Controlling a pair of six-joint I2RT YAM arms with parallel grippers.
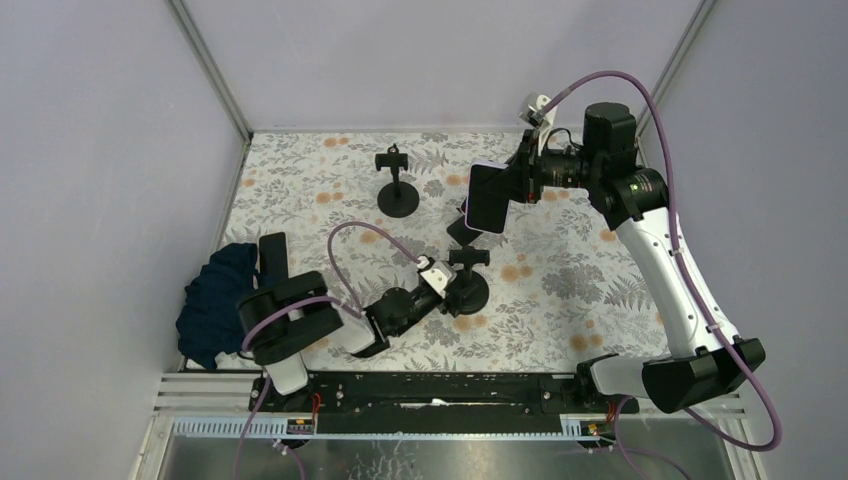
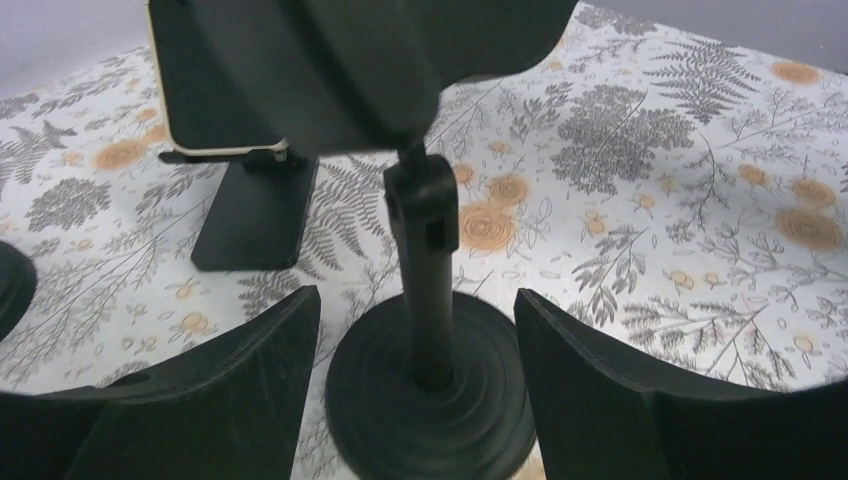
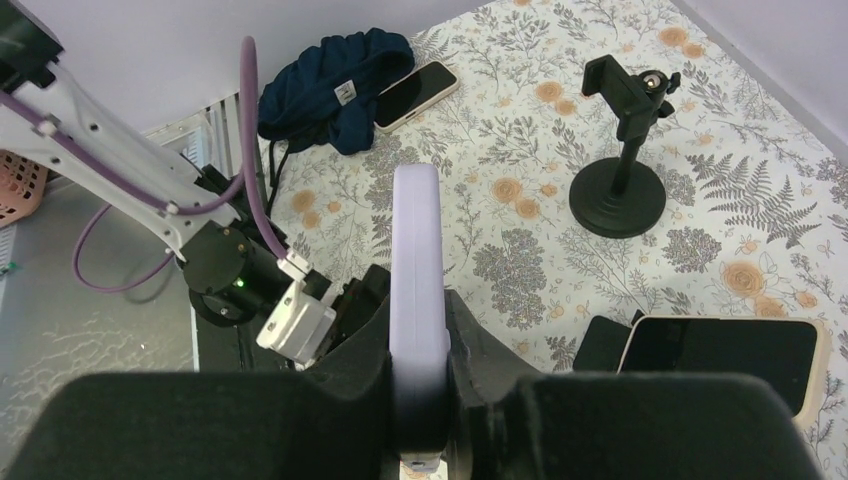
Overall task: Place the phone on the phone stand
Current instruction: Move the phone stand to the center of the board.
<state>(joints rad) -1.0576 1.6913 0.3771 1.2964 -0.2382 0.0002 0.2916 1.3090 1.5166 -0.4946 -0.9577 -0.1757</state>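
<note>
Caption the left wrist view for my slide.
Open left gripper, fingers flanking the black phone stand at its round base; cream-cased phone propped behind.

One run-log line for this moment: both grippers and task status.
left gripper: open, straddling stand post | right gripper: shut on phone, held in the air | task: phone not yet on stand

The left arm (image 1: 300, 325) stretches low from its base at the near edge of the desk (image 1: 600, 300) toward the middle. The left end effector (image 2: 417, 305) sits just above the desk, jaws spread wide. The right arm (image 1: 665, 270) rises from the near right corner with its wrist turned left. The right end effector (image 1: 517, 180) is held high, clamped on the front and back of a phone (image 1: 488, 197).
</note>
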